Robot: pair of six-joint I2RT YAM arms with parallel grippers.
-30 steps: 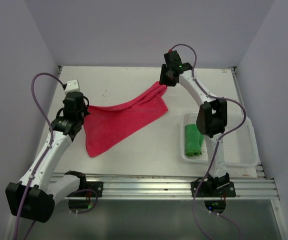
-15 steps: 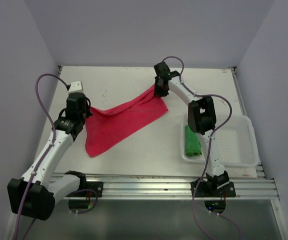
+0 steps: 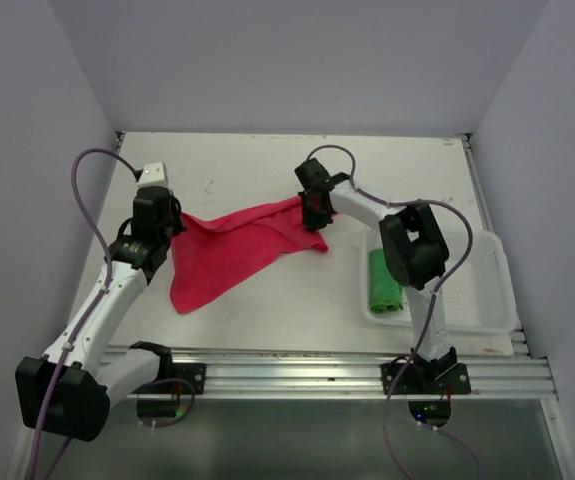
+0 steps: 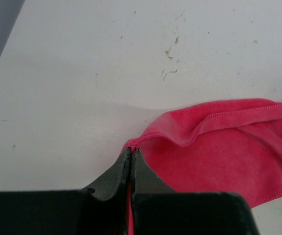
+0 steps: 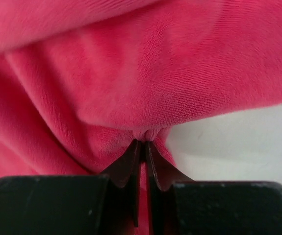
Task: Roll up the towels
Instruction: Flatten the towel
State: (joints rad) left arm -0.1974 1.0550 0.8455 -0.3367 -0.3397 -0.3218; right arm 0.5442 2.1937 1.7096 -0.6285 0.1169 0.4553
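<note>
The pink-red towel [image 3: 232, 248] lies crumpled and stretched across the middle of the white table, between my two grippers. My left gripper [image 3: 172, 222] is shut on the towel's left corner [image 4: 132, 145], its jaws pressed together on the hem. My right gripper [image 3: 314, 208] is shut on a pinched fold of the same towel [image 5: 148, 133] at its right end. The green towel [image 3: 384, 282] sits rolled up at the left end of the clear basket [image 3: 495, 300], right of the pink-red one.
The table [image 3: 257, 160] is walled in by grey panels on the left, back and right. An aluminium rail [image 3: 297, 372] with both arm bases runs along the near edge. The right arm's elbow [image 3: 414, 240] hangs over the basket.
My right gripper has travelled left and toward me from the far right of the towel, and its jaws have shut on a fold, bunching the cloth. The left gripper has stayed put.
</note>
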